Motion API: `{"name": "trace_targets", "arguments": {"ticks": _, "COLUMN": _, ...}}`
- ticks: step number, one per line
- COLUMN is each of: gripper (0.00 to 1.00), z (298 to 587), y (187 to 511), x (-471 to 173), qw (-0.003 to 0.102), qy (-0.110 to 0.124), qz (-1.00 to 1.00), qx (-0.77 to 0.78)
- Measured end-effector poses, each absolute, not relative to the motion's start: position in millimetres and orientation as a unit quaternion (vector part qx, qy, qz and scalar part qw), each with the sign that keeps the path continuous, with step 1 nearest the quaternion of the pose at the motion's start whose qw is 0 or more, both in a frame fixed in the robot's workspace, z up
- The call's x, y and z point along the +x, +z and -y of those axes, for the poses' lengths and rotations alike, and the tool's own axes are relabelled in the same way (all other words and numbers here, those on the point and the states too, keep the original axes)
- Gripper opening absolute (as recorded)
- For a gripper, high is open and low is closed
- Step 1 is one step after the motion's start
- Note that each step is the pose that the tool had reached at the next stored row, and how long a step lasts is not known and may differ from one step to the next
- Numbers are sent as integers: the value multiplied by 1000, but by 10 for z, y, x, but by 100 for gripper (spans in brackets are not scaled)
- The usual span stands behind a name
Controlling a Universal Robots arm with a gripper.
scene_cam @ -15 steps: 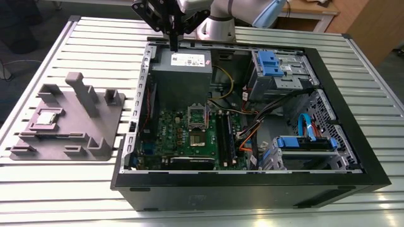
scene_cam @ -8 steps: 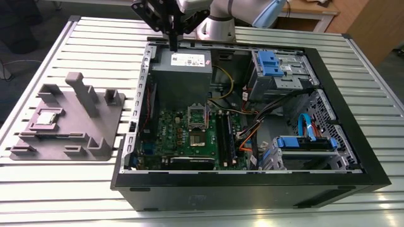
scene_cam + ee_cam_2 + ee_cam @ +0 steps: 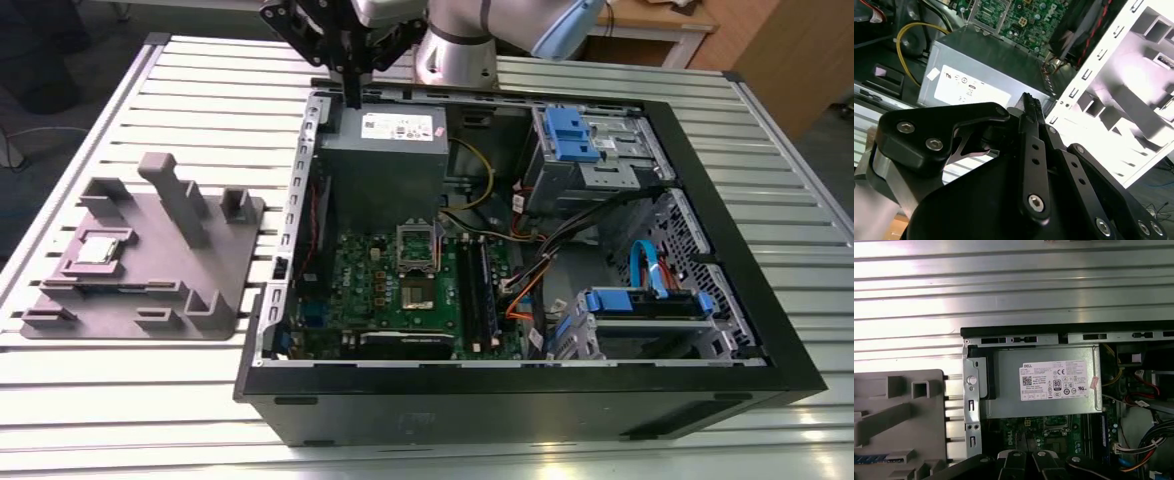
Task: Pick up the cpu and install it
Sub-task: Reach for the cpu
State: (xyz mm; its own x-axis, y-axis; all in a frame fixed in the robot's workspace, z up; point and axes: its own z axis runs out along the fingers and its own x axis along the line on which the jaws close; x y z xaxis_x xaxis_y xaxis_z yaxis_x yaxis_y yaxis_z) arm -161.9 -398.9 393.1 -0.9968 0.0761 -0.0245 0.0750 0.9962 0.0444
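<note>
At the exterior view's left, the large grey plastic tray with upright blocks (image 3: 200, 290) is seen lying flat on the slatted silver metal table (image 3: 134, 400), its edges roughly square to the slats. The cpu (image 3: 100, 250), a small flat square chip with a silvery-grey top, is seated in a recess near the tray's left edge. It is flanked by low blocks, and the space above it is open. A narrow strip of bare table is left between the tray's right edge and the wall of the open black computer case (image 3: 534, 410).

Further right and at the far rim of the case, the black gripper (image 3: 352, 95) is held pointing down, just over the corner where the grey metal power supply box (image 3: 384, 160) meets the case wall. It is well apart from the cpu. In the second wrist view the gripper (image 3: 1030, 107) is shown with its fingers drawn tight together and nothing between them.

On the near side of the power supply, the green circuit board (image 3: 387, 300) is laid out on the case floor, and the hollow square metal socket frame (image 3: 418, 243) is found near its middle. Cables and blue drive carriers (image 3: 567, 135) are crowded along the case's right side.
</note>
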Motion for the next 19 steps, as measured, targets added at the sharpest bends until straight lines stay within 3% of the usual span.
{"name": "trace_targets", "arguments": {"ticks": 19, "gripper": 11, "z": 3989, "y": 3929, "x": -1809, "qw": 13, "qy": 22, "qz": -999, "qx": 38}}
